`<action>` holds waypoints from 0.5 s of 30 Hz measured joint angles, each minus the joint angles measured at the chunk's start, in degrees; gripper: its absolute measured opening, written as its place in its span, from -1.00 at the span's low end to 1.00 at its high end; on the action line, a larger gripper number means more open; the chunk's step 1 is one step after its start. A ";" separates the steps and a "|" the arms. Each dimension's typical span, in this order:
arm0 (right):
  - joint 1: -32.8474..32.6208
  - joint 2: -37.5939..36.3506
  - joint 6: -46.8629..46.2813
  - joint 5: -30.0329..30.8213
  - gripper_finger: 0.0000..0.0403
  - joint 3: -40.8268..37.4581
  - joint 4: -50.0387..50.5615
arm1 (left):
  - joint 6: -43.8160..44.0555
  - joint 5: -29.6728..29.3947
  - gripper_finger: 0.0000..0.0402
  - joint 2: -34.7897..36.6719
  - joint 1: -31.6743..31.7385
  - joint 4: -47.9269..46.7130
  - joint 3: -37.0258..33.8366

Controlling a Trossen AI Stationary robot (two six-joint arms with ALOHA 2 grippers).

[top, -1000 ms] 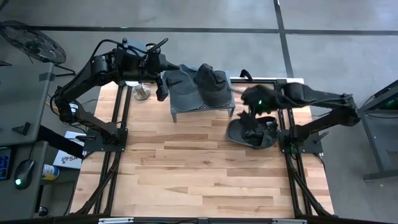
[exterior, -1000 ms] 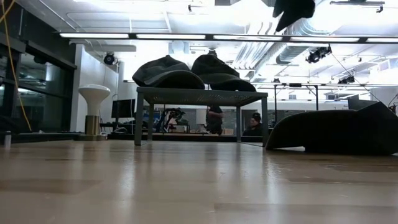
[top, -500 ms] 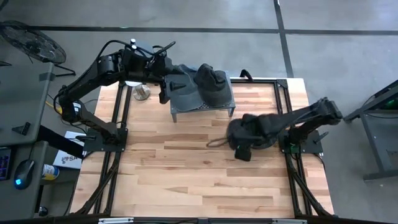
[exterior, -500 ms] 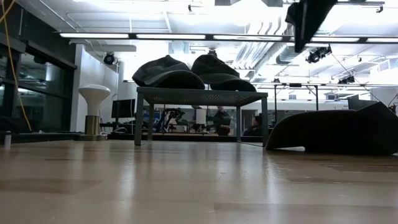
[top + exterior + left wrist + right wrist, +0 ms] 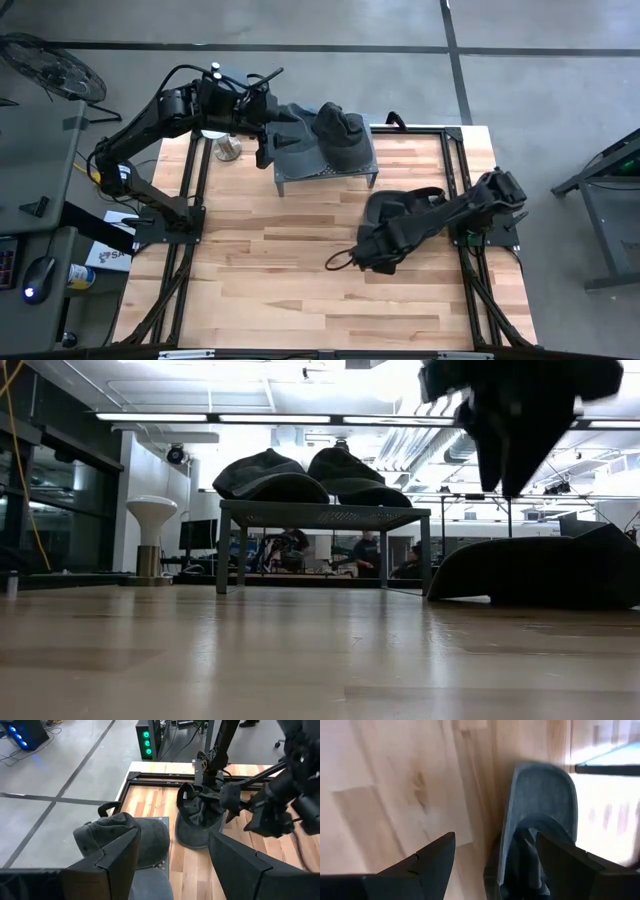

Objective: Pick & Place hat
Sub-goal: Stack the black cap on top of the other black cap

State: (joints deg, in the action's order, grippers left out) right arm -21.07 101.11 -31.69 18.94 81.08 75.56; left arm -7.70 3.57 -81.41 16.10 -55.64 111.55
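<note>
Hat [image 5: 400, 207] lies upside down on table [image 5: 300, 290], right of centre, in front of rack [image 5: 325, 170] bearing two more hats [image 5: 340, 135].

Right gripper [image 5: 372, 255] hovers beside its near edge, fingers spread, empty. Left gripper [image 5: 270, 140] open at rack end.

Risk: soft crown folds or slides under pinch, giving partial hold and drop; brim grip safer.

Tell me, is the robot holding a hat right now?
No. The right gripper is open above the hat on the table, fingers empty. The left gripper is open too, over the hats on the small stand.
</note>
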 joint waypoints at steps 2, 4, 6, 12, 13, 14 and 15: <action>0.14 0.71 -1.24 0.47 0.34 -1.75 -0.21 | 0.00 -0.02 0.15 0.00 0.00 -0.02 0.00; 0.54 0.99 -3.06 0.64 0.34 -3.98 -0.49 | 0.00 -0.02 0.15 0.00 0.00 -0.06 0.00; 1.01 0.99 -5.45 0.57 0.34 -6.28 -0.69 | 0.02 -0.02 0.15 0.00 0.00 -0.09 0.00; 1.59 0.99 -6.45 0.71 0.34 -11.02 -3.67 | -0.90 -0.04 0.15 0.00 0.00 -0.87 0.00; 1.56 0.99 -5.77 0.58 0.34 -11.71 -5.14 | -0.90 -0.04 0.15 0.00 0.00 -0.98 0.00; 1.56 0.99 -5.49 0.24 0.33 -12.29 -6.45 | -0.95 -0.04 0.15 0.00 0.01 -1.15 0.00; 1.56 0.99 -5.34 -0.15 0.31 -12.80 -7.54 | -1.02 -0.04 0.15 0.00 0.00 -1.31 0.00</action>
State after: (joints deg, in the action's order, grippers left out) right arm -19.51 102.10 -37.04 18.78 68.28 68.02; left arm -8.73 3.53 -81.41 16.10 -56.95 111.55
